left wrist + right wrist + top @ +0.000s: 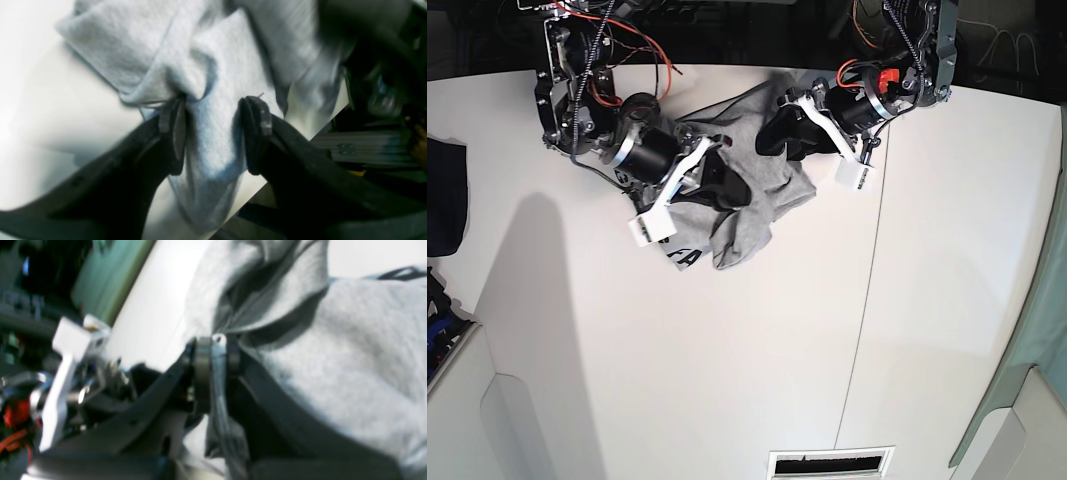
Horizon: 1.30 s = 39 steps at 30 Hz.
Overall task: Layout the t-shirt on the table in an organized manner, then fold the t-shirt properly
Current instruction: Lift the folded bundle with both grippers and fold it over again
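T-shirt [747, 205] bunched in heap at far middle of table [727, 380], some black lettering showing at heap's near left edge. Left gripper [213, 133] part open, band of grey cloth running between its fingers [257, 133], no pinch seen. Right gripper [213, 356] with jaws narrow, thin fold of cloth between them; firm grasp or release cannot be told. Dark cloth [445, 195] at table's left edge.

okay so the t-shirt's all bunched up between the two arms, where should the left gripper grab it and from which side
Best bet is the hemmed fold edge of the t-shirt lying between the left gripper's open fingers. Come in at a slant from above: the cloth ridges up there off the table, so closing should pinch it. The rest is a crumpled heap, harder to take cleanly.
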Tool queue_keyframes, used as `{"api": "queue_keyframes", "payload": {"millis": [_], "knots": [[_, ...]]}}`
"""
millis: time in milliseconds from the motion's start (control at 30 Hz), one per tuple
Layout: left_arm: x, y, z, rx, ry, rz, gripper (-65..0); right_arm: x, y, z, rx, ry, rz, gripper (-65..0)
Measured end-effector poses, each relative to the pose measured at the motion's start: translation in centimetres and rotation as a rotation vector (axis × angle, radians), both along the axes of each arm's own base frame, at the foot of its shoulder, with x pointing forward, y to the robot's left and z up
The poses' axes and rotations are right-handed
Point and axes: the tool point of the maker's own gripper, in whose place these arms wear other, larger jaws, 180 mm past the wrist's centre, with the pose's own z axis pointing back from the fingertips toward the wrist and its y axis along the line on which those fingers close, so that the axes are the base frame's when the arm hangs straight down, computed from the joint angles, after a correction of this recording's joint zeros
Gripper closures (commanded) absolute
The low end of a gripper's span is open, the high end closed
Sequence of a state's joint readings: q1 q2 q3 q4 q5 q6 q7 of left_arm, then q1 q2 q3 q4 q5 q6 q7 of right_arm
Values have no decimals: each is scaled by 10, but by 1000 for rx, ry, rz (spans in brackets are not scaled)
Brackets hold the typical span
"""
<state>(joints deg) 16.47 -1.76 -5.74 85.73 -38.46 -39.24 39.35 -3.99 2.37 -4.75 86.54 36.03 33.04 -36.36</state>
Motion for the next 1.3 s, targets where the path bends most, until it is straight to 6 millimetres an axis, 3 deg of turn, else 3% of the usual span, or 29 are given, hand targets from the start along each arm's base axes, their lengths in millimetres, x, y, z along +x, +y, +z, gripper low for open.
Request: {"api": "queue_keyframes", "payload": {"millis": [67,100,300,400,667,767,867,967,1100,1133,1200,1267,1300], "knots": [[0,1,-1,11,0,-4,-263,-14,17,-2,-16,16,78,-341],[0,1,-1,14,-1,-6,-263,-18,24,0,-14,13,106,-365],[1,2,-1,14,-6,-2,-263,-26,53,38,-6,-110,213,-367],[2,5,-1,15,-6,10,-263,-30,60,48,-12,-143,242,-366],[15,58,3,32,-22,137,-263,-26,57,72,-20,-214,249,-366],[14,67,2,58,-20,132,-263,-26,60,84,21,-228,246,-366],[13,71,1,69,-15,123,-264,-23,59,83,3,-243,233,-366],[14,76,3,67,-17,127,-263,-5,45,81,-57,-265,184,-366],[14,89,8,31,4,162,-263,34,5,86,-138,-316,50,-364],[15,94,11,25,3,177,-263,45,-8,86,-158,-329,6,-349],[18,106,19,23,-15,209,-257,64,-34,82,-188,-332,-79,-199],[22,115,26,25,-37,222,-177,79,-53,73,-208,-310,-137,0],[23,119,30,31,-45,217,-124,86,-57,68,-216,-297,-144,0]]}}
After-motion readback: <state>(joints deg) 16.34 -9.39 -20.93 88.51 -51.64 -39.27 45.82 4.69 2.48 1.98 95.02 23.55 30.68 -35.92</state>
